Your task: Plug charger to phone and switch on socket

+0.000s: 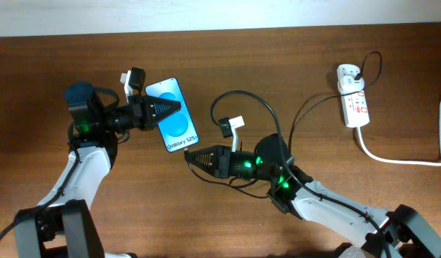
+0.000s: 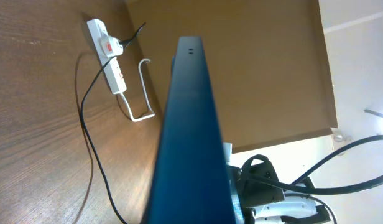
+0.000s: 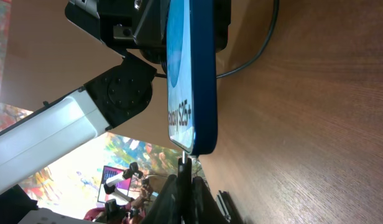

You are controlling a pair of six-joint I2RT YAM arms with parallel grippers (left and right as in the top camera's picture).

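The phone point(image 1: 175, 115), blue screen up and reading "Galaxy S25+", is held off the wooden table, with my left gripper point(image 1: 170, 107) shut on its upper part. In the left wrist view it shows edge-on as a dark blue slab point(image 2: 188, 137) that hides the jaws. My right gripper point(image 1: 194, 156) is shut on the plug tip point(image 3: 182, 163) of the charger. The tip points at the phone's bottom edge point(image 3: 201, 146) and just reaches it. The black charger cable point(image 1: 242, 97) loops back to a white adapter point(image 1: 347, 73) in the socket point(image 1: 354, 106) at the far right.
The socket's thick white cord point(image 1: 399, 159) curves off the right edge. Loose black cable point(image 2: 86, 137) lies across the table between the arms and the socket point(image 2: 107, 53). The table's back edge point(image 1: 220, 30) runs along the top.
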